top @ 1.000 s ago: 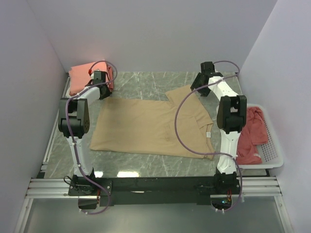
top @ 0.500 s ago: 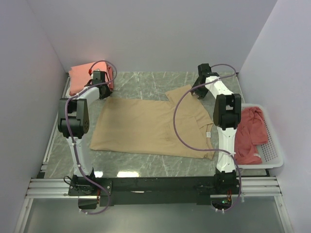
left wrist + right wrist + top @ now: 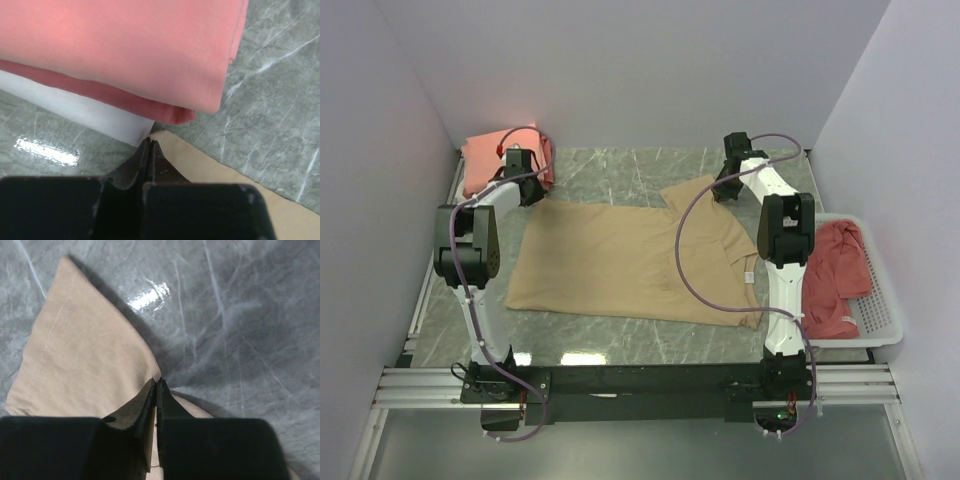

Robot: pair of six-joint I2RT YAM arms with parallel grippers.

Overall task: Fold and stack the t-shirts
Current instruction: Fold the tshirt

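- Tan cotton fills the middle of the top view: the tan t-shirt (image 3: 620, 260) lies spread flat on the marble table (image 3: 620, 175). A folded salmon-pink t-shirt (image 3: 490, 160) sits in the far left corner. A dusty red t-shirt (image 3: 832, 275) lies crumpled in the white basket (image 3: 880, 320) at the right edge.
- Also from above, the left gripper (image 3: 532, 196) is at the tan t-shirt's far left corner, and the right gripper (image 3: 720, 190) is at its far right sleeve.
- Left wrist view: the left gripper (image 3: 150, 142) is clenched on the tan t-shirt's corner. Just beyond it the salmon-pink t-shirt tops a red t-shirt (image 3: 115, 95) and a white t-shirt (image 3: 75, 107).
- Right wrist view: the right gripper (image 3: 156, 385) is pinched onto the sleeve's edge, where the cloth puckers up to the tips.
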